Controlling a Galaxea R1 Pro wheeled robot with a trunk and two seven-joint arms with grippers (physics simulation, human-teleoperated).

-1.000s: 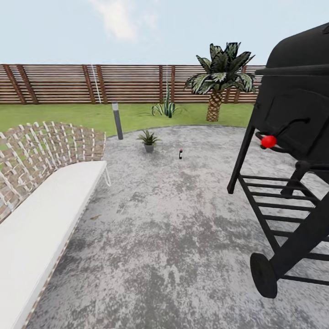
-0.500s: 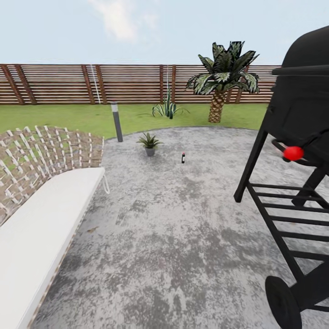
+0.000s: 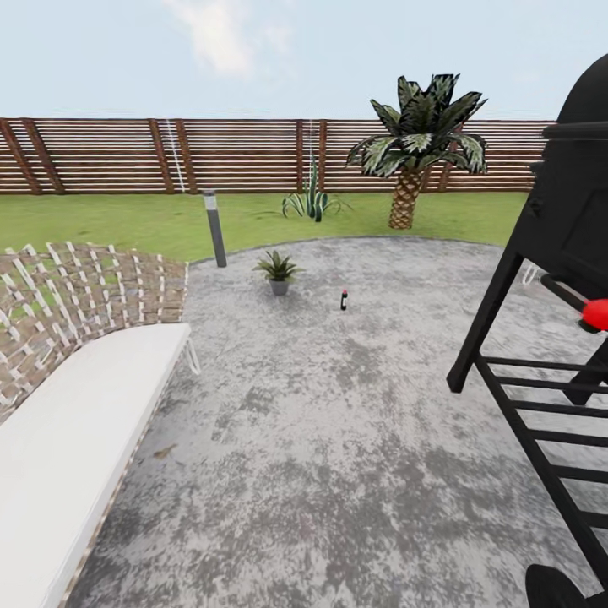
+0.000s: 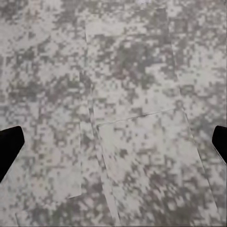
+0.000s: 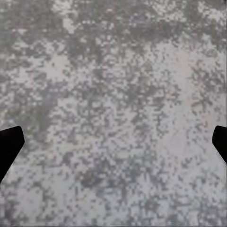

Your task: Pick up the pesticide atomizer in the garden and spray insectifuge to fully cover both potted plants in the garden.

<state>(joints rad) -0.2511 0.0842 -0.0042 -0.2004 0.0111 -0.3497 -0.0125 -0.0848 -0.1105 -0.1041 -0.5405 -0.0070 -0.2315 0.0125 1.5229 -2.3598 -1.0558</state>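
Atomizer [image 3: 344, 300] stands upright on the patio [image 3: 338, 439], just above frame centre in the head view, far from the robot. One potted plant [image 3: 278, 272] sits to its left, apart from it, near the patio edge. Second plant not identifiable here. Behind: lamp post [image 3: 214, 228] left of the plant, agave [image 3: 312, 201] and palm [image 3: 416, 139] on the lawn [image 3: 127, 221], fence [image 3: 169, 156] across the upper frame. Wicker lounger [image 3: 76, 371] fills the lower left, black grill [image 3: 557, 321] the right edge.

Left gripper [image 4: 113, 146] and right gripper [image 5: 113, 146]: fingers spread wide, dark tips at both side edges of each wrist view, nothing between them, only paving below.

Risks, as judgement: the lane between lounger and grill is narrow, so a drifting base could clip the grill legs or the lounger corner. The bottle is slim and tall, so a fast approach or off-centre grasp could tip it. It is also tiny at this range, so misjudging the stop is easy.

Head view gives the whole layout and target; wrist views add only finger spread and the paving seams under the left one.
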